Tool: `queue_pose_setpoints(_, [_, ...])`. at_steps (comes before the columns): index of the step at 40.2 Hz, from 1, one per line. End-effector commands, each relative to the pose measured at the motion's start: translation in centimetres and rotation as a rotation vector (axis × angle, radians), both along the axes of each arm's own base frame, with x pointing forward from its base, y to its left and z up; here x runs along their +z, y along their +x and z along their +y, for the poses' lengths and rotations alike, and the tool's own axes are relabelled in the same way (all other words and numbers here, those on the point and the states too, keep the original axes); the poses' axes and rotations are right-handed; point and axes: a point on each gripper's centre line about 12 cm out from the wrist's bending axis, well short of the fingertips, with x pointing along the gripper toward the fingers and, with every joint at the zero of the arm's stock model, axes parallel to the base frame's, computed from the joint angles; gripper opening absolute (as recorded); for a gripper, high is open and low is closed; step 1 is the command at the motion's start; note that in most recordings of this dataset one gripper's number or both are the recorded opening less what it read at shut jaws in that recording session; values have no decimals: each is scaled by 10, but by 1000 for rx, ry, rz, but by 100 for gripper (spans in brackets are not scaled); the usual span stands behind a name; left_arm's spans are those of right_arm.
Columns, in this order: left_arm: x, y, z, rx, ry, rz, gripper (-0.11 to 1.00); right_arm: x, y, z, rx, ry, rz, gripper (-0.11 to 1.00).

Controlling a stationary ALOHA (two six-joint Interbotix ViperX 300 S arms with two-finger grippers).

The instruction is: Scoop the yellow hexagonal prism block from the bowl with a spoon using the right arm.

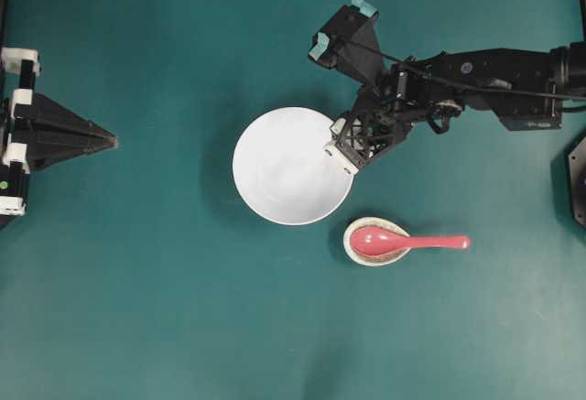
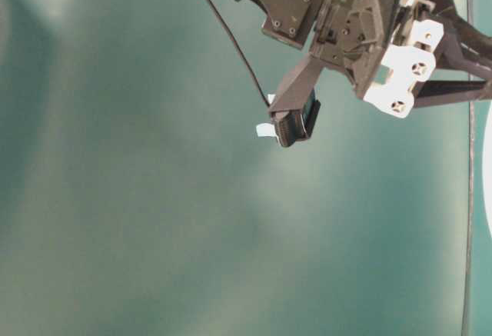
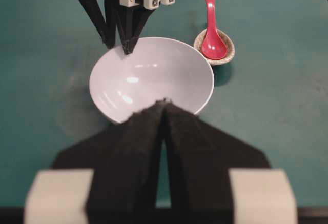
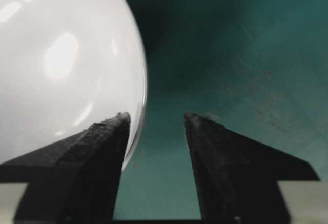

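Note:
The white bowl [image 1: 284, 171] sits mid-table, and its inside looks bare; the yellow hexagonal prism block shows in no view. The pink-red spoon [image 1: 407, 243] rests with its scoop in a small speckled dish [image 1: 352, 252], to the right of the bowl and nearer the front edge. My right gripper [image 1: 337, 146] hangs open at the bowl's right rim. In the right wrist view, one finger of this gripper [image 4: 156, 117] is over the bowl [image 4: 61, 65] and the other outside, holding nothing. My left gripper [image 1: 108, 139] is shut and empty at the far left.
From the left wrist view, the shut left gripper [image 3: 164, 103] points at the bowl [image 3: 154, 78], with the spoon [image 3: 212, 39] and dish [image 3: 229, 56] beyond it. The right arm [image 1: 476, 75] reaches in from the right edge over the teal mat.

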Motion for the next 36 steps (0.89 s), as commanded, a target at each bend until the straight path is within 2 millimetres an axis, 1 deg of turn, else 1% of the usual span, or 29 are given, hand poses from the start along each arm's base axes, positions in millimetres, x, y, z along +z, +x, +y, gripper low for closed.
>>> queue_pose_setpoints(1, [10, 3, 0, 1, 2, -29, -1, 8, 2, -1, -1, -4, -27, 47])
queue_pose_setpoints(5, [10, 3, 0, 1, 3, -29, -1, 8, 3, -1, -1, -5, -27, 37])
queue_pose_setpoints(10, [10, 3, 0, 1, 2, -29, -1, 9, 3, -1, -1, -6, -30, 15])
queue_pose_setpoints(13, [10, 3, 0, 1, 2, -29, -1, 9, 3, -1, -1, -7, -31, 8])
queue_pose_setpoints(23, [10, 3, 0, 1, 3, -29, -1, 10, -2, -11, -29, -8, -31, 7])
queue_pose_setpoints(36, [10, 3, 0, 1, 3, -29, -1, 9, -28, -27, -89, -3, -20, 7])
